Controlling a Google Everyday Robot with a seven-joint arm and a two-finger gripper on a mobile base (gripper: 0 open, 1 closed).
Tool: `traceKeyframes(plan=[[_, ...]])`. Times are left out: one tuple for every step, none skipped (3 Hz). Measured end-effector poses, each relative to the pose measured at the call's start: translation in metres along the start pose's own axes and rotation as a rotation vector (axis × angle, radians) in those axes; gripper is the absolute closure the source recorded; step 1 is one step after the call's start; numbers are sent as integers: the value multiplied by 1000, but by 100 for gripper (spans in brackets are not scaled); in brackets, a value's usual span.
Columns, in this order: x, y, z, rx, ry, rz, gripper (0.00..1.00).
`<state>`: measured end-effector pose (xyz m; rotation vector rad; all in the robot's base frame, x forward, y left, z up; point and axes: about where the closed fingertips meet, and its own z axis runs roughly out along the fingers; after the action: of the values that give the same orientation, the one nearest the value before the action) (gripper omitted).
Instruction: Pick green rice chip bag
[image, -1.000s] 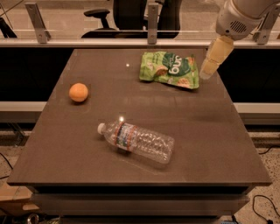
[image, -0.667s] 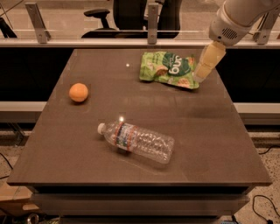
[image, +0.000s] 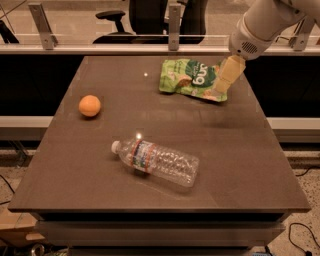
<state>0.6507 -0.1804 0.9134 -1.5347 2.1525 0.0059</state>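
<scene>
The gripper (image: 223, 86) hung at the right end of the bag (image: 190, 77), near the far edge of the table (image: 225, 150). The orange (image: 90, 105) and the bottle (image: 157, 161) lay well apart from both, with bare top between for passing.

A cream end effector (image: 222, 86) hangs at the right end of the light-green, dark-patched green rice chip bag (image: 186, 78).

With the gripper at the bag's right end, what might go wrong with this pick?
Two risks. The gripper sits over the bag at its right end, not its middle, so it may catch only a corner and the pouch may slip out. The bag lies flat near the far right corner of the table; a nudge might slide it toward the edge.
</scene>
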Motion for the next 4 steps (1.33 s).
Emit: traceKeyframes(plan=[[-5, -2, 15, -18, -4, -7, 0], [-10, -6, 27, -34, 8, -18, 0], [-17, -11, 36, -45, 24, -31, 0], [-22, -19, 46, -51, 48, -51, 0]])
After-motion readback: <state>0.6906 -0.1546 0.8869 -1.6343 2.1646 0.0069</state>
